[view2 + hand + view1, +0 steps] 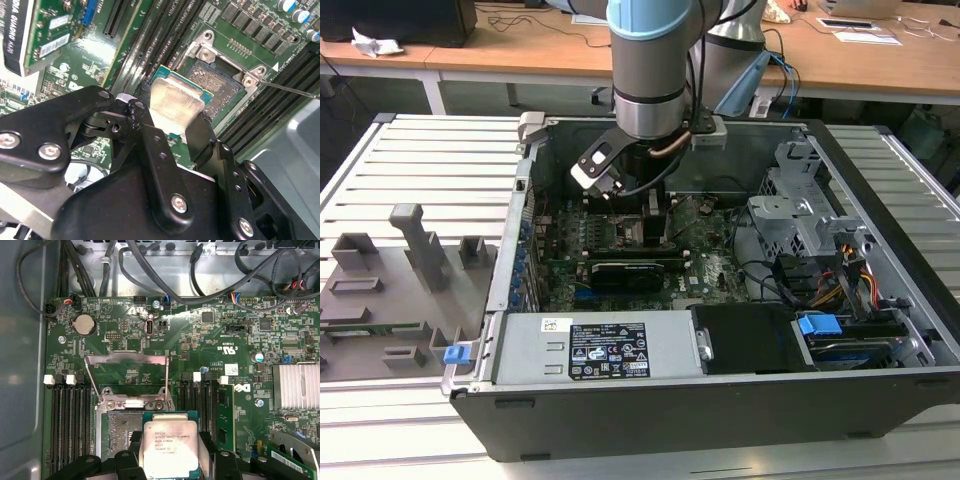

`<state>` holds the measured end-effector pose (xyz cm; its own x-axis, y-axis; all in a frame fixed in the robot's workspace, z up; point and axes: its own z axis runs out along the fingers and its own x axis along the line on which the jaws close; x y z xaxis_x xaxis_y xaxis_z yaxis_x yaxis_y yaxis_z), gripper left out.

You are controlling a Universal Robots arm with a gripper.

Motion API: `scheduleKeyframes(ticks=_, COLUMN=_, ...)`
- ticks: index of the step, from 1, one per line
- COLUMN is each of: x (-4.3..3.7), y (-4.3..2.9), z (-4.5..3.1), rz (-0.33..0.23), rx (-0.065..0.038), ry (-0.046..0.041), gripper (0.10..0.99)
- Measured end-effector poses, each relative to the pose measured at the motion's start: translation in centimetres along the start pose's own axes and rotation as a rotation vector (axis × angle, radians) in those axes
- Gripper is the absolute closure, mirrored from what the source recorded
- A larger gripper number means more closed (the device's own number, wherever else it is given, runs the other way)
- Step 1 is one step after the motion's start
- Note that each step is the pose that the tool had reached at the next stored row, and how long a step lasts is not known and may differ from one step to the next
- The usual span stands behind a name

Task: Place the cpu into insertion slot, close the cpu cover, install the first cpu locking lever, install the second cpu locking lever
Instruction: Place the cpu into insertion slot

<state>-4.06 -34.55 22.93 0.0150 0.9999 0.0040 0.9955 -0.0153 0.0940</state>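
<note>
The claw (172,122) is pinching the cpu (170,447) by two opposite edges. Its black fingers (142,117) are closed in only as far as the chip's width allows, with the silver face showing between them. The chip is hanging over the near part of the insertion slot (121,426), offset from it, so a good stretch of the dark pin field is lying bare beside it. I can't tell whether it is touching the socket, but I'd judge it isn't seated.

Just beyond, the cpu cover (127,358) is standing swung up off the socket, and the thin wire locking levers (93,380) are rising unlatched at its sides. Memory slots (70,425) are flanking the socket on the green board (240,340).

Further out, the arm (650,70) is reaching down into the open computer case (720,400), which is lying on the slatted counter (420,160). So the first step is under way but unfinished, and the cover and both levers are all undone.
</note>
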Motion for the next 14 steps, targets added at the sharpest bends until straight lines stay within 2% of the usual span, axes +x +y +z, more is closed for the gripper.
scheduleKeyframes(ticks=7, x=0.82, y=-0.01, z=0.0, rz=-0.001, rx=0.0, ry=-0.0052, gripper=0.561)
scheduleKeyframes(ticks=14, x=1.32, y=-0.02, z=0.0, rz=-0.001, rx=0.0, ry=-0.0055, gripper=0.561)
